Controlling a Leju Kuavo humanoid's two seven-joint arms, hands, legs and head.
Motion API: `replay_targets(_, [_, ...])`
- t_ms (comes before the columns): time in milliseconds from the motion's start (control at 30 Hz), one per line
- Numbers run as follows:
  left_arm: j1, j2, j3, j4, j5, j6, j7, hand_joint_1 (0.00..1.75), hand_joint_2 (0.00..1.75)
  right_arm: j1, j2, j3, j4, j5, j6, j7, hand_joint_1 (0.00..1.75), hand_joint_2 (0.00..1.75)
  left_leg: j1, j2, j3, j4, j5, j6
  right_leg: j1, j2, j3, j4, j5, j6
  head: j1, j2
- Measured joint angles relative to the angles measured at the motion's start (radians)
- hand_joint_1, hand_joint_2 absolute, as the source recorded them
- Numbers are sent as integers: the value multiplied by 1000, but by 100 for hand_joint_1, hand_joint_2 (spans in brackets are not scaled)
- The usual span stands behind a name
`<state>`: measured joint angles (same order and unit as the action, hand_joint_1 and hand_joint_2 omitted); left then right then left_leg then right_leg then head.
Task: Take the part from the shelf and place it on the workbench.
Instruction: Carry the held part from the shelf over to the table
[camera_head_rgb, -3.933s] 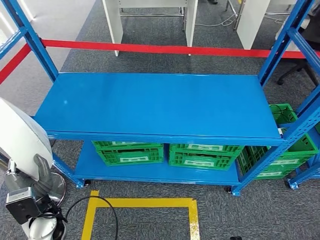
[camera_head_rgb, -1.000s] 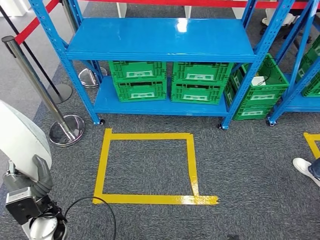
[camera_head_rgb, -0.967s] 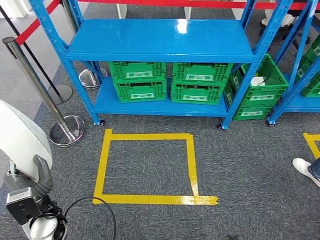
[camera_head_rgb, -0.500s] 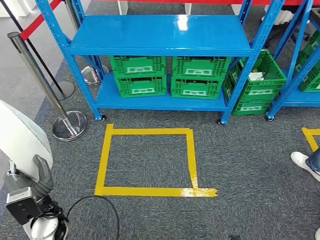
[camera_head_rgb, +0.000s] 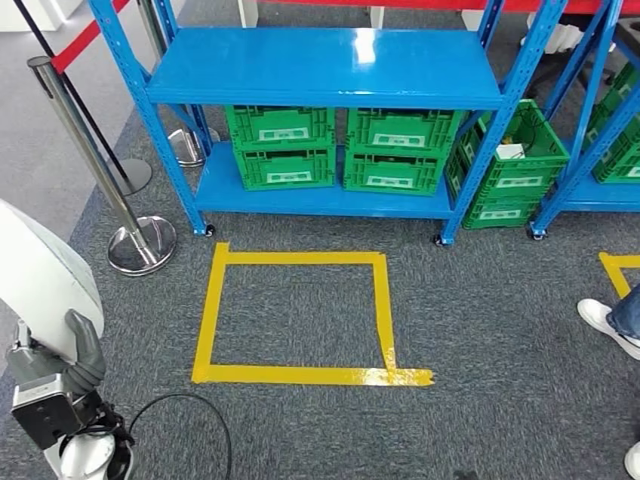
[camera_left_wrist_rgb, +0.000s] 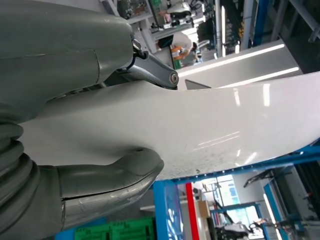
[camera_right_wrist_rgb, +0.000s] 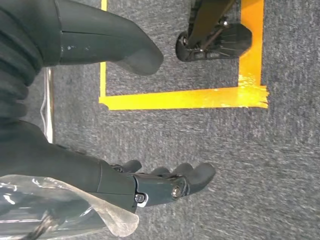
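In the head view, my left hand grips a large white curved part at the lower left. The left wrist view shows the glossy white part clamped between the grey thumb and the fingers above it. My right hand hangs over grey carpet with its fingers apart and nothing in it. The blue shelf stands ahead of me, and its upper board is bare.
Green crates sit on the shelf's lower board, and more stand at the right. A yellow tape square marks the carpet. A steel stanchion stands at the left. A person's shoe is at the right edge. A black cable loops near my left hand.
The whole view has shifted: the camera has drawn back from the shelf, bringing the yellow square and the stanchion into sight. My left hand keeps its hold on the white part.
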<state>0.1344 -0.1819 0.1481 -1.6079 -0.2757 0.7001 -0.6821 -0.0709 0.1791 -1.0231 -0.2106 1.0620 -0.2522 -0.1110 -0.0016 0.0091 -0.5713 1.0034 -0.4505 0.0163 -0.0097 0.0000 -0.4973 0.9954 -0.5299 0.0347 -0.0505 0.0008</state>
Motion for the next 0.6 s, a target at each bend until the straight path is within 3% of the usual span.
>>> replay_targets(67, [0,0,0,0,0,0,0,175,175,1,0,0,0,0,0,0,0,175,-1,-1,-4,2,6,-12,0,0,-3,-3,5,-11,0,0])
replay_targets(133, [1,0,0,0,0,0,0,175,175,2,0,0,0,0,0,0,0,175,0,-3,-15,25,-17,-24,-3,-1,-10,-6,13,-28,-2,0])
replay_targets(167, [1,1,0,0,0,0,0,175,175,2,0,0,0,0,0,0,0,175,1,-4,-30,65,-49,-29,-5,-3,-14,-7,18,-36,-3,0])
replay_targets(233, [2,1,0,0,0,0,0,175,175,2,0,0,0,0,0,0,0,175,5,-4,-77,199,-131,-38,-3,-4,-25,-6,27,-43,-5,0])
replay_targets(267, [2,1,0,0,0,0,0,175,175,2,0,0,0,0,0,0,0,175,6,-4,-96,260,-159,-40,-2,-5,-31,-5,30,-44,-5,0])
replay_targets(300, [3,1,0,0,0,0,0,175,175,2,0,0,0,0,0,0,0,175,6,-4,-102,293,-166,-40,-1,-5,-36,-4,33,-44,-5,0])
replay_targets(333, [4,1,0,0,0,0,0,175,175,3,0,0,0,0,0,0,0,175,6,-4,-90,287,-154,-38,0,-5,-40,-2,36,-44,-5,0])
replay_targets(367, [4,1,0,0,0,0,0,175,175,3,0,0,0,0,0,0,0,175,6,-5,-59,240,-125,-35,1,-5,-43,0,37,-43,-5,0])
replay_targets(400, [4,1,0,0,0,0,0,175,175,3,0,0,0,0,0,0,0,175,5,-5,-16,166,-92,-28,2,-4,-44,2,38,-43,-5,0])
replay_targets(467, [3,1,0,0,0,0,0,175,175,3,2,0,0,0,0,0,0,175,0,-6,54,37,-56,-15,3,-4,-49,4,42,-36,-5,0])
replay_targets(500, [2,1,0,0,0,0,0,175,175,2,2,0,0,0,0,0,0,175,-3,-6,69,4,-53,-10,3,-4,-52,5,45,-31,-4,0])
replay_targets(600, [2,1,1,0,0,0,0,175,175,2,3,0,0,0,0,0,0,175,-3,-5,66,-16,-47,0,3,-4,-62,6,51,-13,-4,0])
